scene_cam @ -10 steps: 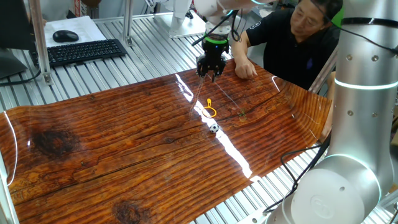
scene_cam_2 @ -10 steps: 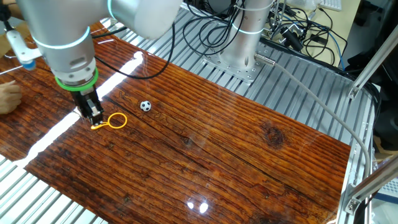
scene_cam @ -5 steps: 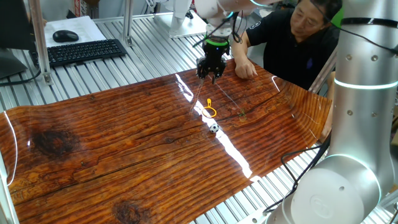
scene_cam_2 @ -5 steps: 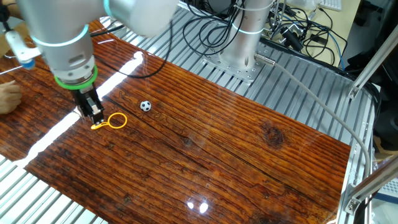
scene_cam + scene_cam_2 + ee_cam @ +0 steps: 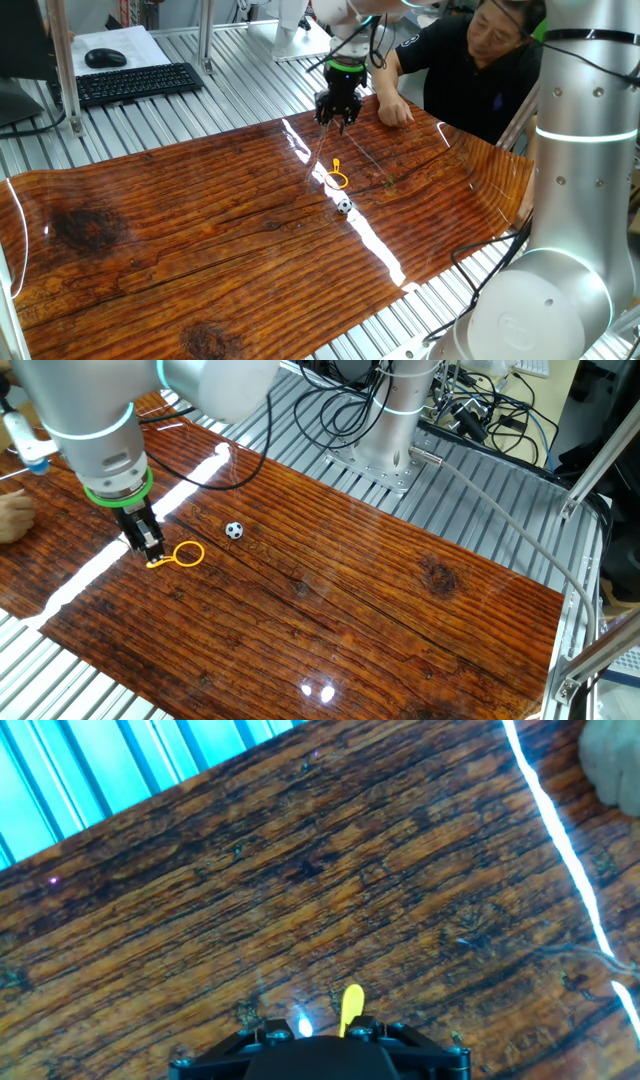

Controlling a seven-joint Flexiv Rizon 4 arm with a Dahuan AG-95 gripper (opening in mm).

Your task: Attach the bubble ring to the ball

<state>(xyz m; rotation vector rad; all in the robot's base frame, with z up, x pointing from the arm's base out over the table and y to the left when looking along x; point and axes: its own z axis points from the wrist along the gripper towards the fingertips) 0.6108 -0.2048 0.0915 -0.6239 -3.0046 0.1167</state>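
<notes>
One bubble ring [image 5: 186, 554] near ball [image 5: 233, 531] | jaws [image 5: 150, 547]: state unclear | no legible writing

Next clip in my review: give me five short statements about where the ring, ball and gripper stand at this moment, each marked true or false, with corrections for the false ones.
1. The bubble ring lies flat on the wooden table. True.
2. The ball sits inside the ring's loop. False: it lies apart from the ring, on bare wood.
3. The gripper is over the ring's stem end, not over the ball. True.
4. The gripper carries the ring in the air. False: the ring is on the table in both fixed views.
5. A keyboard sits beyond the table edge. True.
</notes>
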